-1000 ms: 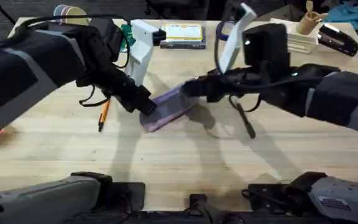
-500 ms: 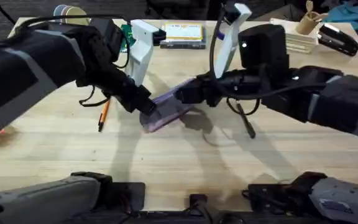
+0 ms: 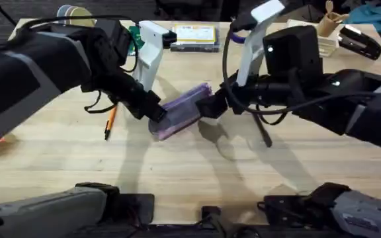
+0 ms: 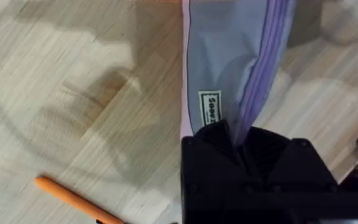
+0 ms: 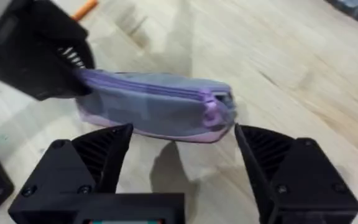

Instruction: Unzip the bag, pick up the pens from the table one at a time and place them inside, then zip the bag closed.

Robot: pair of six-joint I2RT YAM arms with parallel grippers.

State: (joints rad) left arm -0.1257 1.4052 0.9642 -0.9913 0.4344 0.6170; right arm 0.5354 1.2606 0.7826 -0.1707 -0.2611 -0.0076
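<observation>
The lavender bag [image 3: 184, 108] lies slanted at the middle of the table [image 3: 177, 165]. My left gripper [image 3: 155, 114] is shut on its left end, and the left wrist view shows the black fingers [image 4: 241, 146] pinching the bag [image 4: 225, 56]. My right gripper [image 3: 210, 106] is at the bag's right end. It stands open in the right wrist view [image 5: 179, 152], just short of the bag [image 5: 148, 109] and its zipper end [image 5: 219, 99]. The orange pen [image 3: 110, 121] lies left of the bag and also shows in the left wrist view [image 4: 73, 199]. The black pen [image 3: 263, 132] lies under the right arm.
A yellow-edged case sits behind the bag. A black stapler [image 3: 359, 39] and a cup of wooden sticks [image 3: 326, 23] are at the back right. Tape rolls [image 3: 75, 13] sit at the back left.
My right gripper has drawn back to the right, off the bag, uncovering its right end. The left gripper keeps its hold in the same place.
</observation>
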